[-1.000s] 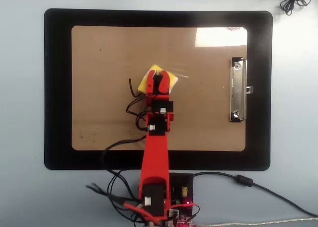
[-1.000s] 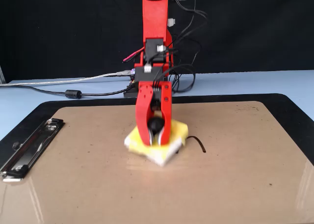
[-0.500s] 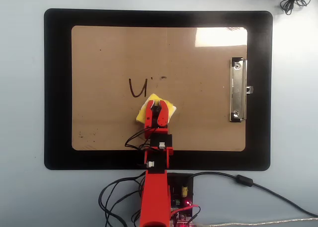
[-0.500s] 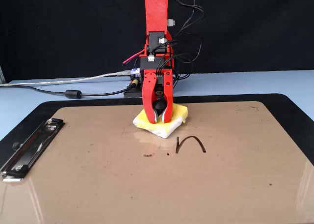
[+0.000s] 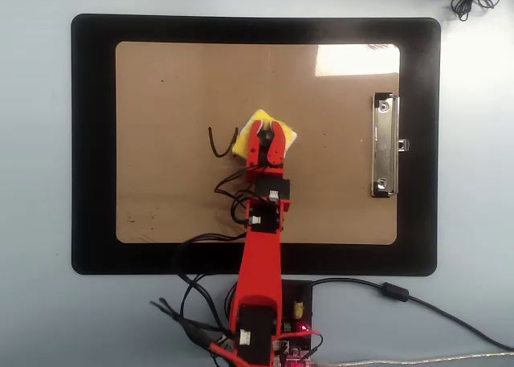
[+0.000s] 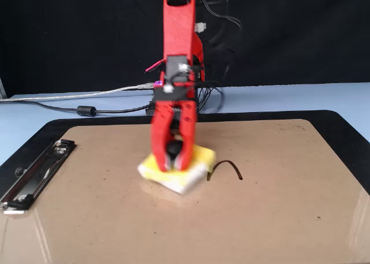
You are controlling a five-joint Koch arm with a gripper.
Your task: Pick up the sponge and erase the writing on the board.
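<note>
Sponge (image 6: 192, 171): one, lying on the board (image 6: 277, 218)
Writing (image 5: 219, 142): one stroke left
Tool (image 6: 171, 160): jaws clamped on sponge's knob (image 6: 171, 149)

A black mat (image 5: 92, 142) lies on the pale blue table (image 5: 36, 319), cables (image 6: 69, 105) behind.

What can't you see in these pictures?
- Any writing under the sponge: hidden by the sponge and the hand in both views; only one stroke shows.
- The arm's base: cut off by the overhead view's bottom edge.
- The clip: partly cut off at the fixed view's left edge.
</note>
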